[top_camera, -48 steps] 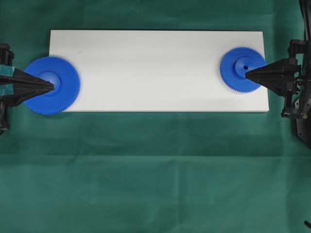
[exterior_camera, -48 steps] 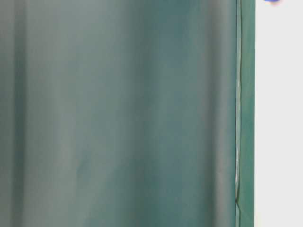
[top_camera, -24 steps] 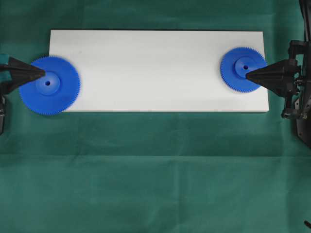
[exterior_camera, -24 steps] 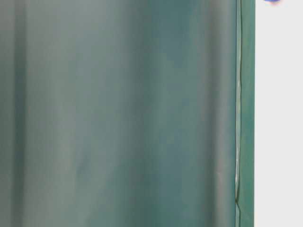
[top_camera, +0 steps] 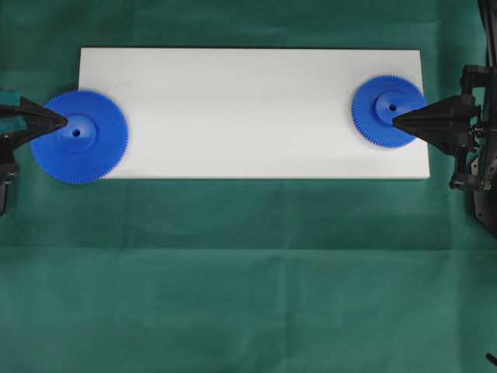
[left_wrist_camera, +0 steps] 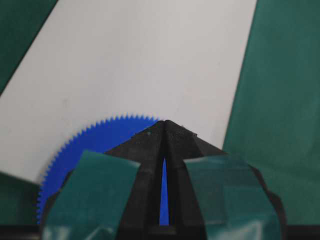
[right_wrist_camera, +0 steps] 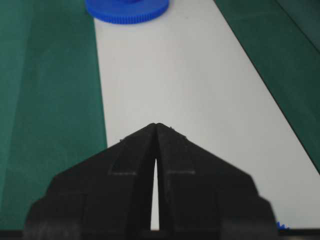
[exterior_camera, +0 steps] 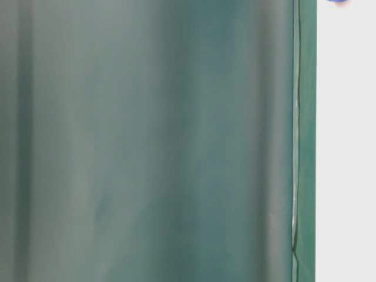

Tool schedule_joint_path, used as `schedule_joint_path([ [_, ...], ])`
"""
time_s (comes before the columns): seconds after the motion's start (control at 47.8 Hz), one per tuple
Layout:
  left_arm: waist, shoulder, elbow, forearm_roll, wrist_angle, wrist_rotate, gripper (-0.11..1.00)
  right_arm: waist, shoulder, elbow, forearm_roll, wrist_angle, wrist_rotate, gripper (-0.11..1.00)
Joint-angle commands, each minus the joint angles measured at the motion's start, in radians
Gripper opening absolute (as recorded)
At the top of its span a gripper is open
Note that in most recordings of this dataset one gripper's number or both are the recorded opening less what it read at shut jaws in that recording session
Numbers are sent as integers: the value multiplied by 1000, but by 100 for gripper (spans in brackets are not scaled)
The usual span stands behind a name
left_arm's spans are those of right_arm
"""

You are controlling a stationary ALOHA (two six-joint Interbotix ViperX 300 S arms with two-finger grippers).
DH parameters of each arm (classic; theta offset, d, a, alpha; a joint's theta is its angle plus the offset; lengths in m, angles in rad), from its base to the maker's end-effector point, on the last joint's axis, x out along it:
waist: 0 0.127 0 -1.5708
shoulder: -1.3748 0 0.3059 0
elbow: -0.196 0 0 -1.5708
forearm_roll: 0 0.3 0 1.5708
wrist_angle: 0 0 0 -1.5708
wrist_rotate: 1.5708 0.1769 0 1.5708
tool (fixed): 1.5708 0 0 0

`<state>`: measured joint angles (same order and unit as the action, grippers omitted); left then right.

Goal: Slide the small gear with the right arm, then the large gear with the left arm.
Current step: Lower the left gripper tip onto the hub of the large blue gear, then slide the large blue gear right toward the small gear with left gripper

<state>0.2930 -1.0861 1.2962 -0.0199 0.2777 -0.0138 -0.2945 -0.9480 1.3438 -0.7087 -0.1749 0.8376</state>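
The large gear (top_camera: 78,137) lies at the left end of the white board (top_camera: 256,113), overhanging its left edge. My left gripper (top_camera: 64,123) is shut on nothing, its pointed tip over the gear just left of the hub. In the left wrist view the left gripper (left_wrist_camera: 164,122) hides much of the large gear (left_wrist_camera: 95,140). The small gear (top_camera: 388,111) lies at the board's right end. My right gripper (top_camera: 395,120) is part open and empty, tip at the hub's right side. The right wrist view has the right gripper (right_wrist_camera: 157,124) pointing along the board (right_wrist_camera: 190,75) toward the large gear (right_wrist_camera: 127,10).
Green cloth (top_camera: 248,272) covers the table around the board. The board's long middle stretch lies between the two gears. The right arm's black body (top_camera: 477,148) stands at the right edge.
My left gripper has drawn back leftward from the large gear's hub, uncovering the centre hole. The right gripper and both gears stay where they were.
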Motion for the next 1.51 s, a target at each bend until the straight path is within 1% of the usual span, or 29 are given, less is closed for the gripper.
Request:
schedule_joint_path([
  [0.0, 17, 58, -32, -2, -2, -3, 0, 2, 5, -12, -2, -9, 0, 50],
  [0.063, 23, 95, -40, -3, 2, -6, 0, 2, 6, -12, -2, -9, 2, 50],
  [0.125, 25, 137, -49, -8, 8, -31, 0, 2, 6, -11, -3, -9, 5, 50],
  [0.146, 25, 150, -51, -8, 12, -44, 0, 2, 5, -11, -2, -9, 5, 50],
  [0.314, 35, 258, -58, -2, 64, -218, 0, 2, 6, -9, -2, -9, 5, 50],
  [0.376, 40, 284, -57, 0, 80, -259, 0, 2, 6, -9, -2, -9, 5, 50],
  [0.418, 41, 298, -55, 2, 83, -272, 0, 2, 6, -9, -2, -9, 5, 50],
  [0.502, 52, 308, -52, 2, 84, -276, 0, 2, 8, -9, -2, -9, 5, 50],
  [0.627, 95, 310, -48, 2, 80, -278, 0, 2, 6, -8, -2, -9, 5, 50],
  [0.753, 117, 314, -40, 2, 60, -278, 0, 2, 8, -5, -2, -9, 5, 50],
  [0.878, 117, 334, -32, 2, 38, -276, 0, 2, 6, -5, -2, -9, 6, 50],
  [1.15, 117, 428, -43, 3, 15, -268, 0, 2, 8, -3, 0, -9, 6, 50],
  [1.485, 117, 514, -51, 3, -51, -264, 0, 2, 8, -3, 0, -3, 6, 50],
])
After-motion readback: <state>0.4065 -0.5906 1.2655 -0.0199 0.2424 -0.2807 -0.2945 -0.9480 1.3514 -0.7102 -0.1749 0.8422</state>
